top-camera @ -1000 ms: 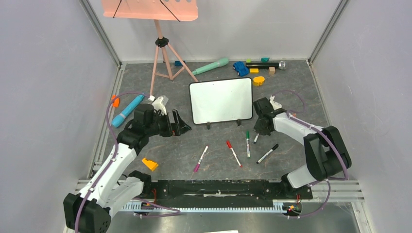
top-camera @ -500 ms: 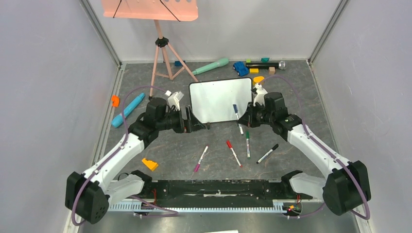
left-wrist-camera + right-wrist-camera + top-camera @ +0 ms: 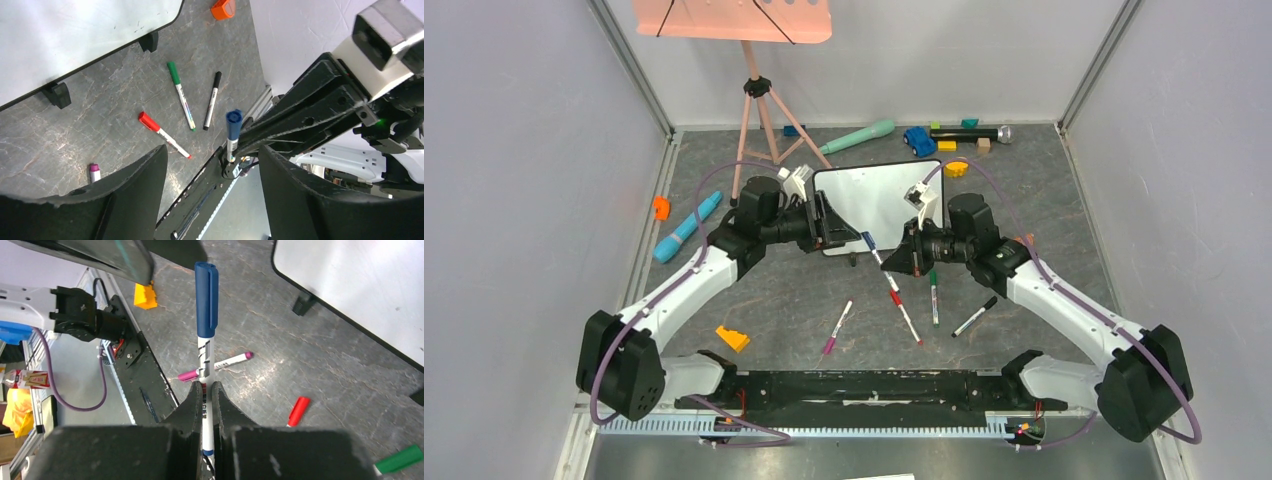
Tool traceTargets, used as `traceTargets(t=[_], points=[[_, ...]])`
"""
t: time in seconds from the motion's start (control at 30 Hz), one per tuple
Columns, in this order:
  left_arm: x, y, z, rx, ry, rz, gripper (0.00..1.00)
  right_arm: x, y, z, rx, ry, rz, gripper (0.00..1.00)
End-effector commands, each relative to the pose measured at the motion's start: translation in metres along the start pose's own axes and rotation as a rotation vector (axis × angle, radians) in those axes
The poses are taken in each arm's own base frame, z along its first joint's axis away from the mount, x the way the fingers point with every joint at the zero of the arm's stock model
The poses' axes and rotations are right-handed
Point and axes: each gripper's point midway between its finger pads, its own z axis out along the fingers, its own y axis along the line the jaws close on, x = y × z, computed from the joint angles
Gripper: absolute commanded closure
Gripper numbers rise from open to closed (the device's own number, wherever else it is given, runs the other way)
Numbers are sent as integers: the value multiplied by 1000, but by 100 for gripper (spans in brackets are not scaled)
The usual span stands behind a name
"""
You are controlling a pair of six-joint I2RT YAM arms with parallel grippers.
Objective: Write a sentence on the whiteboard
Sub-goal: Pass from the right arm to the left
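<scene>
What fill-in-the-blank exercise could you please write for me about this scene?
1. The right gripper is shut on a marker with a ____ cap.
2. The whiteboard bears ____ writing.
3. The left gripper is ____, holding nothing.
Missing words: blue; no; open.

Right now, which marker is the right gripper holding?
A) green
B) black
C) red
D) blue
D: the right gripper is shut on the barrel of the blue marker, which still has its cap on.
</scene>
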Motion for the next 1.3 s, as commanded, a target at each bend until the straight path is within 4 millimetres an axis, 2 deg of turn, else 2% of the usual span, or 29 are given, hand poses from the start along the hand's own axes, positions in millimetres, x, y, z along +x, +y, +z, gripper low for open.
traceTargets(t=[0.0,0.1,0.13,0.23,0.37,0.5,0.63,0.7,0.83,0.9,1.0,1.03,1.1,1.2,1.23,1.27], points=[[-6,-26,0,87,6,-17,30,-33,31,1,-107,-69,-93,100],[-3,-31,2,124,28,-15,46,-35,37,5,-128,-60,-110,100],[-2,-31,4,129,40,-23,49,-35,39,7,-135,-58,-114,100],[1,-29,8,130,68,-53,49,-35,42,13,-153,-40,-119,100],[1,-30,9,130,68,-55,43,-34,47,21,-174,-13,-134,100],[0,-31,9,131,67,-51,55,-33,49,22,-187,-5,-146,100],[-1,-32,8,130,67,-53,54,-28,45,23,-177,19,-150,100],[-1,-33,7,132,68,-52,56,-26,43,23,-170,26,-152,100],[2,-32,7,129,83,-53,78,-23,42,21,-158,23,-153,100],[4,-32,6,131,89,-50,95,-22,39,21,-143,19,-150,100],[4,-32,5,130,90,-52,98,-25,38,20,-131,5,-150,100],[4,-32,5,130,91,-55,98,-27,38,20,-123,-2,-149,94],[2,-36,5,136,84,-61,98,-33,35,18,-88,-25,-124,56],[-8,-49,2,176,47,-89,98,-47,38,8,-61,-147,-37,16],[-14,-57,1,203,24,-99,98,-56,44,4,-82,-214,-4,10],[-20,-65,0,229,0,-103,98,-61,45,0,-90,-269,32,8]])
